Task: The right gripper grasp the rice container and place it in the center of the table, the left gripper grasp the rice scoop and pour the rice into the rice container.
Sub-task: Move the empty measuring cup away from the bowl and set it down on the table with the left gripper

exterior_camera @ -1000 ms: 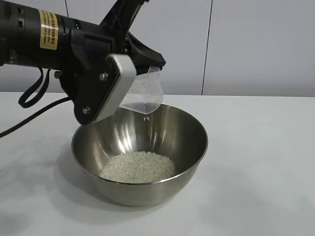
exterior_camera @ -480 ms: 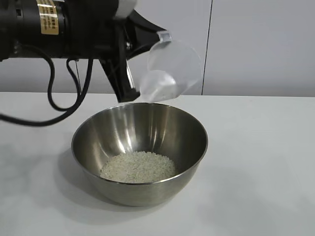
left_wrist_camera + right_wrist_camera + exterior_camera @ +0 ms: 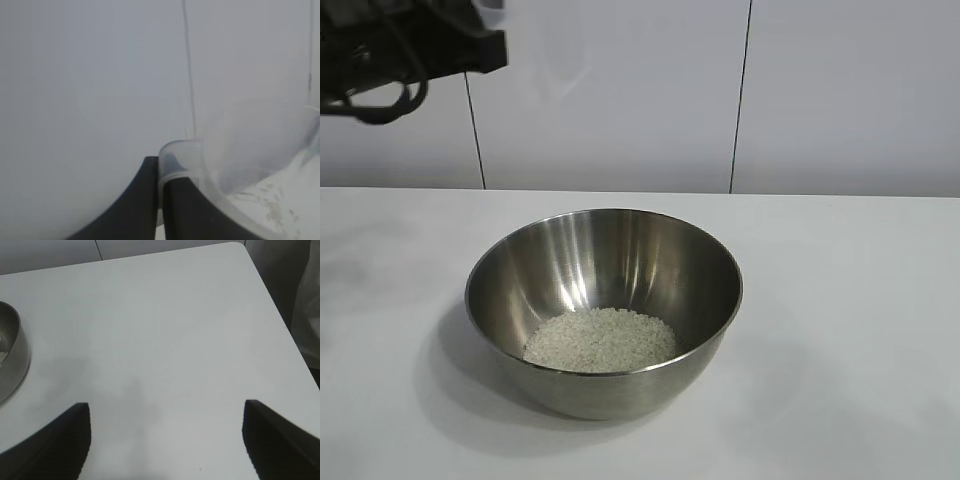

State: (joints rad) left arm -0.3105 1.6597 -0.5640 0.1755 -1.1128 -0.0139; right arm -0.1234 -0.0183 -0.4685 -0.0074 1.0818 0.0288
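The rice container (image 3: pixel 620 245), a shiny steel bowl, stands in the middle of the white table (image 3: pixel 840 300) with a pale heap of rice (image 3: pixel 600 340) on its bottom. Only part of the left arm (image 3: pixel 410 50) shows, high at the exterior view's top left corner, well away from the bowl. In the left wrist view my left gripper (image 3: pixel 160 162) is shut on the rim of the clear plastic rice scoop (image 3: pixel 250 150), which has a few grains (image 3: pixel 272 210) clinging inside. My right gripper (image 3: pixel 166 407) hangs open over bare table, with the bowl's rim (image 3: pixel 12 355) off to one side.
White wall panels stand behind the table. In the right wrist view the table's edge and rounded corner (image 3: pixel 272 300) lie close by, with a pale plastic-wrapped thing (image 3: pixel 310 300) beyond it on the dark floor.
The left arm has lifted the scoop away from above the bowl, up and to the left, almost out of the exterior view. The rice heap and bowl have not moved.
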